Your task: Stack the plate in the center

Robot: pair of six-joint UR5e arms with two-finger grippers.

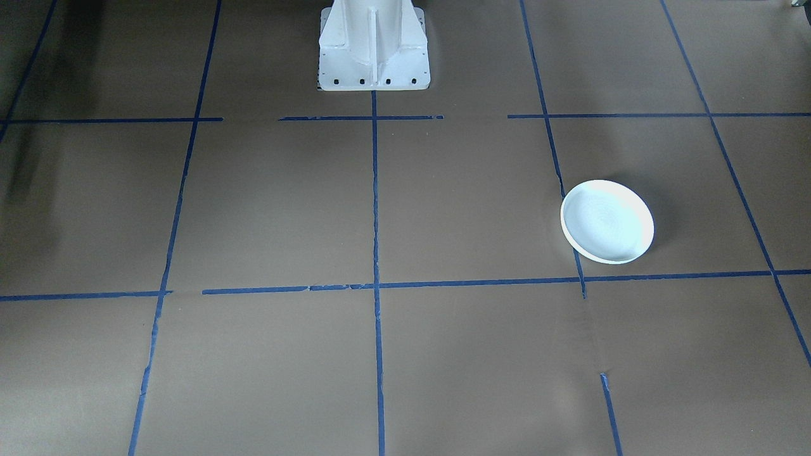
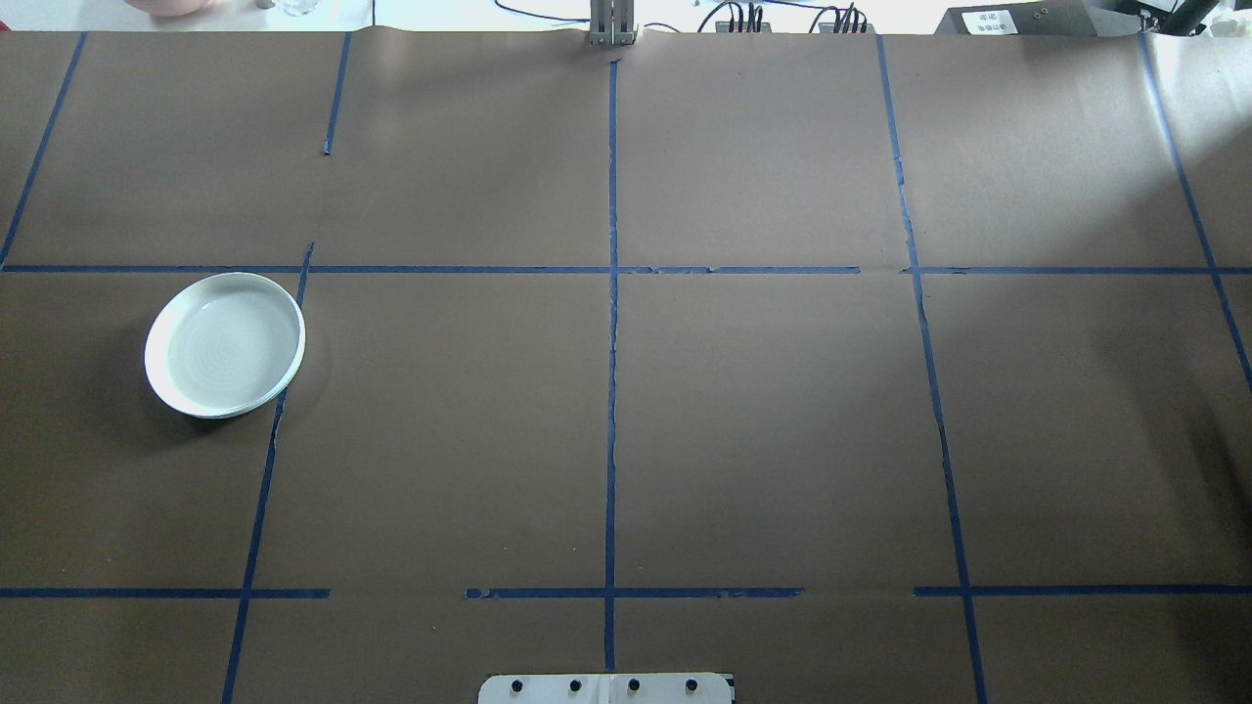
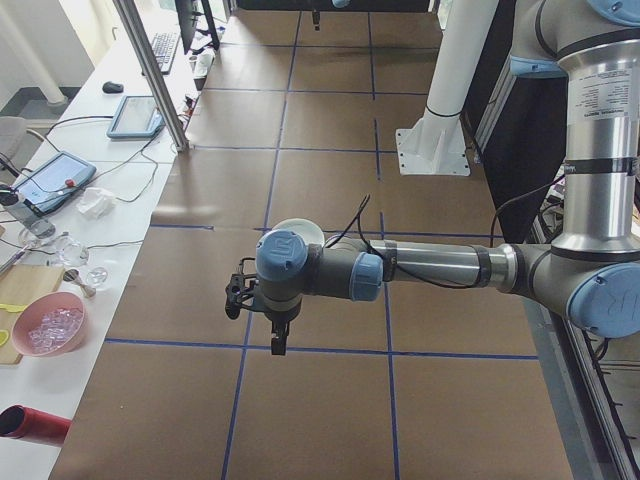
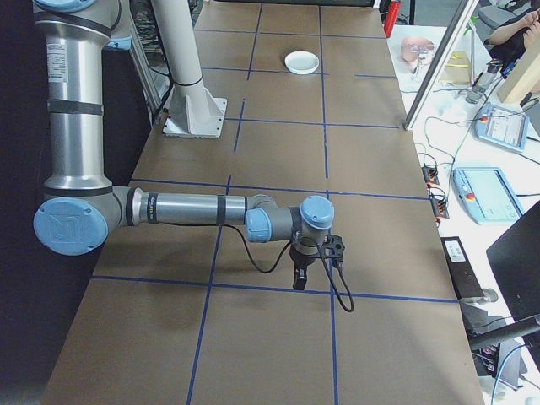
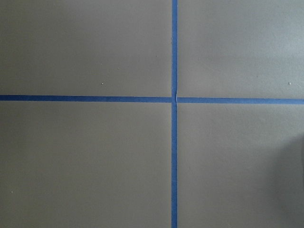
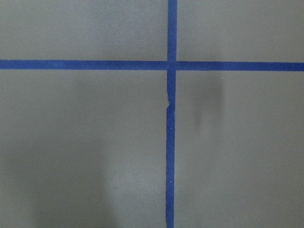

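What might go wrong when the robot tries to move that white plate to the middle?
The plate is shallow and lies flat on the brown paper, so an end effector could slip off its thin rim or push it along. It also sits far out on the robot's left, over a blue tape line. Only one plate shows, so nothing waits to be stacked on.

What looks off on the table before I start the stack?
Nothing is spilled or broken. Only one white plate shows, upright on the robot's left side, overlapping a blue tape line rather than at the centre. The tape grid has gaps and ragged edges in places.
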